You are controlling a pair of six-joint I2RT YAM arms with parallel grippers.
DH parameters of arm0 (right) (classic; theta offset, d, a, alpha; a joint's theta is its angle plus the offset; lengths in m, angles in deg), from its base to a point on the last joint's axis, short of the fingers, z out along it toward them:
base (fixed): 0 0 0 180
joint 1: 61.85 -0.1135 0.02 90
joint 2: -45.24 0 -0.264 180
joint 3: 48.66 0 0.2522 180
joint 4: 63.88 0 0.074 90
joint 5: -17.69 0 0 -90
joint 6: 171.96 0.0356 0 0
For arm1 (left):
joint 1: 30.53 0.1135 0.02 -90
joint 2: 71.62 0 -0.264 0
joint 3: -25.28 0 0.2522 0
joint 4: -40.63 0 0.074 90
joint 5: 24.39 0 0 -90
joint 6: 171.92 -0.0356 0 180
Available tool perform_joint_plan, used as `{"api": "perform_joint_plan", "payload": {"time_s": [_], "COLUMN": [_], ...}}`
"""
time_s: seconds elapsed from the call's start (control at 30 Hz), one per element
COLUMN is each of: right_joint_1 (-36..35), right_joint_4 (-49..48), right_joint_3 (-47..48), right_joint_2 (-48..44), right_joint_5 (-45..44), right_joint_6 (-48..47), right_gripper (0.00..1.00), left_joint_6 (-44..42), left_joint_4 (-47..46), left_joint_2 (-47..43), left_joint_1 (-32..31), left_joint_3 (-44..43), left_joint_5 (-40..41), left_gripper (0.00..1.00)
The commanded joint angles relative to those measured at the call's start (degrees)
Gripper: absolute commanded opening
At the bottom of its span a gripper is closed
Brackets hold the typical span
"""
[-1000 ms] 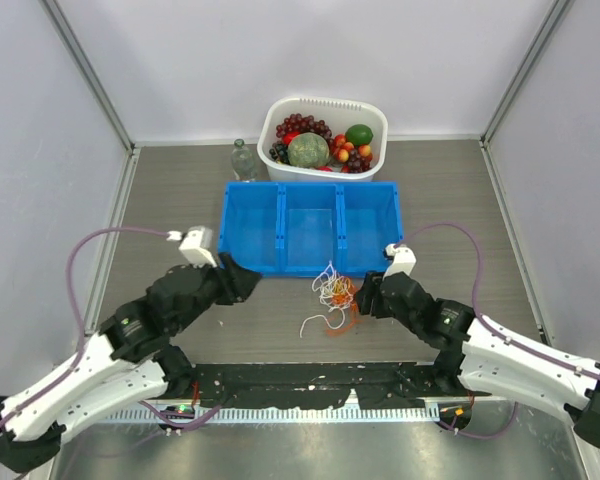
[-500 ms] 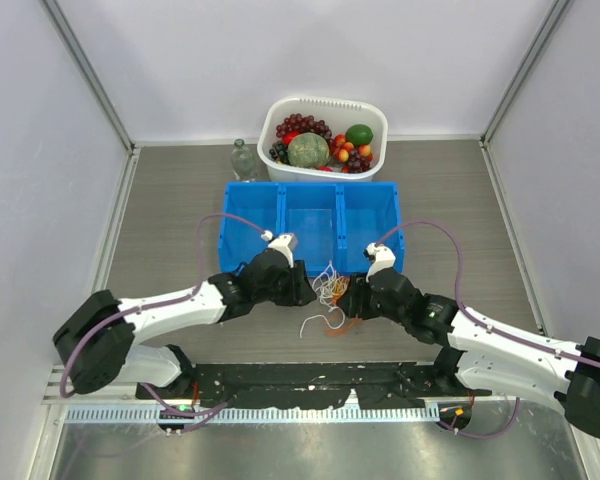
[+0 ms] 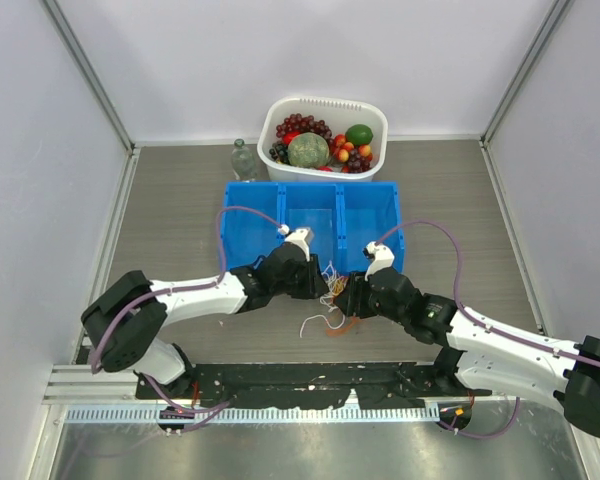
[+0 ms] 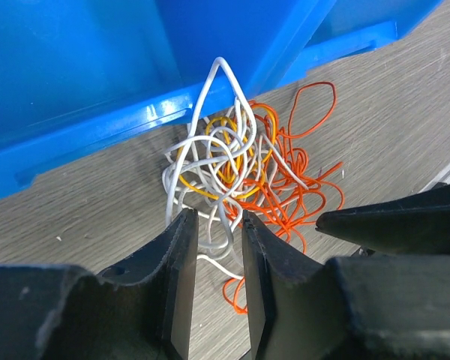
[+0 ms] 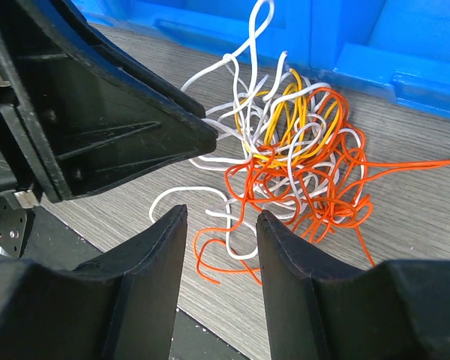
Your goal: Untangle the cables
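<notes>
The cables (image 3: pixel 332 296) are a loose tangle of thin white, orange-yellow and red-orange cords on the table, just in front of the blue bin. The tangle also shows in the left wrist view (image 4: pixel 240 161) and the right wrist view (image 5: pixel 300 165). My left gripper (image 3: pixel 317 284) is at the tangle's left edge, open with a narrow gap, and white strands lie between its tips (image 4: pixel 220 217). My right gripper (image 3: pixel 349 298) is at the tangle's right edge, open and empty, over loose white and orange loops (image 5: pixel 221 214). The two grippers face each other closely.
A blue three-compartment bin (image 3: pixel 225 230) stands right behind the tangle. A white basket (image 3: pixel 325 102) of fruit is at the back, with a clear bottle (image 3: pixel 243 160) to its left. A black strip runs along the table's near edge (image 3: pixel 310 380).
My left arm has swung from the left side in to the tangle's left edge. My right gripper has moved slightly left to the tangle's right edge. The cables look unmoved.
</notes>
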Motion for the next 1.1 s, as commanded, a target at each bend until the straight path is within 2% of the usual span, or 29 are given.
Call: {"api": "perform_joint_plan", "payload": {"time_s": [0.0, 0.07, 0.17, 0.27, 0.47, 0.6, 0.7, 0.77, 0.8, 0.93, 1.07], "right_joint_1": [-0.1, -0.1, -0.1, -0.1, -0.1, -0.1, -0.1, 0.0, -0.1, 0.0, 0.1], "right_joint_4": [-2.7, -2.7, -2.8, -4.0, -10.5, -10.6, -11.0, -10.8, -10.8, -9.4, -3.6], "right_joint_3": [-0.3, -0.4, -0.8, -1.0, -2.0, -1.6, -2.7, -3.2, -3.7, -4.1, -2.4], "right_joint_2": [0.4, 0.3, 0.5, 1.6, 7.9, 11.7, 12.8, 13.7, 14.4, 15.8, 14.2], "right_joint_5": [-0.4, -0.7, -1.9, -2.4, -4.3, -7.7, -9.5, -10.6, -11.0, -13.4, -16.0], "right_joint_6": [0.1, 0.3, 1.1, 2.1, 5.0, 6.6, 7.7, 8.8, 8.9, 10.7, 9.8], "right_gripper": [0.47, 0.47, 0.47, 0.47, 0.44, 0.37, 0.28, 0.23, 0.23, 0.05, 0.02], "left_joint_6": [-0.5, -0.4, -0.3, -0.7, -1.8, -4.5, -6.2, -7.5, -7.9, -10.1, -11.3], "left_joint_4": [-2.5, -3.3, -3.1, -1.7, 4.9, 13.8, 17.4, 20.5, 22.4, 28.4, 35.3], "left_joint_2": [1.7, 2.0, 0.3, -4.6, -18.9, -30.7, -39.7, -44.2, -45.9, -50.6, -50.7], "left_joint_1": [-0.5, -0.8, -1.2, -1.4, -1.4, -1.4, -1.4, -1.3, -1.3, -1.3, -1.3], "left_joint_3": [-2.9, -2.9, -2.3, -1.0, 1.0, -0.6, -3.0, -5.6, -7.1, -11.8, -16.6], "left_joint_5": [0.5, -0.2, 0.0, 0.3, -3.1, -2.8, -1.9, 0.9, 1.8, 8.3, 13.3], "left_gripper": [0.32, 0.25, 0.09, 0.00, 0.00, 0.00, 0.00, 0.00, 0.00, 0.00, 0.00]}}
